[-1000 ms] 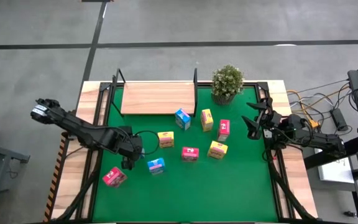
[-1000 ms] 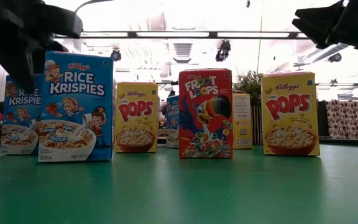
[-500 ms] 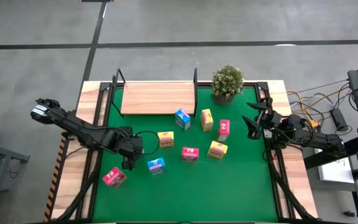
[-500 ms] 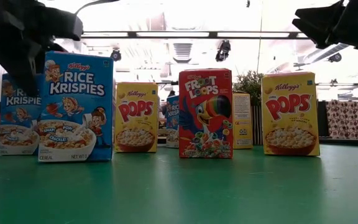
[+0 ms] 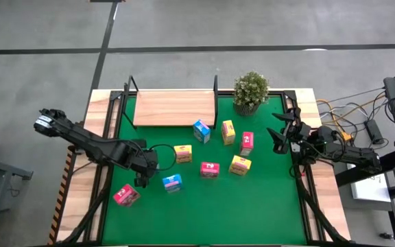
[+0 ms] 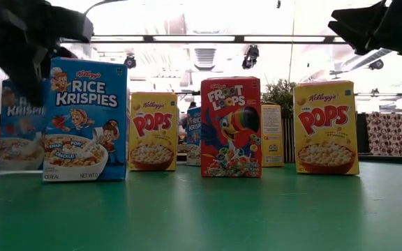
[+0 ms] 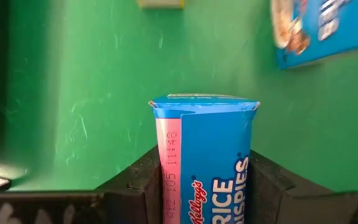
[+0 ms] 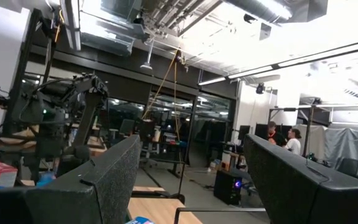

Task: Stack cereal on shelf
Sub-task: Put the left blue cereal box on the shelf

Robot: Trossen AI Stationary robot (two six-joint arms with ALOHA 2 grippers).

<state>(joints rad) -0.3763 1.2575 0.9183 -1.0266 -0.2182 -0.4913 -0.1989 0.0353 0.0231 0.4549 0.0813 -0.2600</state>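
My left gripper [image 5: 142, 171] is over the green mat's near left part, shut on a blue Rice Krispies box [image 7: 205, 155], which shows blurred at the left of the low view [image 6: 18, 129]. A second blue box [image 5: 172, 182] stands on the mat just right of it. A pink box [image 5: 125, 195] lies nearer the front. Several more yellow, pink and blue boxes [image 5: 209, 169] stand mid-mat. The wooden shelf [image 5: 175, 108] is at the far left of the mat. My right gripper [image 5: 280, 137] is open, raised over the mat's right edge. My left gripper pinches the blue box between its two fingers [image 7: 135, 183], one on each of two opposite sides [image 7: 166, 180]. The fingers come from above, pointing down. The box stands upright below them, its end [image 7: 204, 102] past the fingertips. Whether its bottom touches the mat, I cannot tell.
A potted green plant [image 5: 251, 91] stands at the far right of the mat beside the shelf. The near and right parts of the mat [image 5: 252, 213] hold no boxes. People and equipment show in the room beyond the table.
In the low view the blue box in my left gripper has shifted a little toward the table's left and is now blurred. The other boxes and my right arm have kept still.
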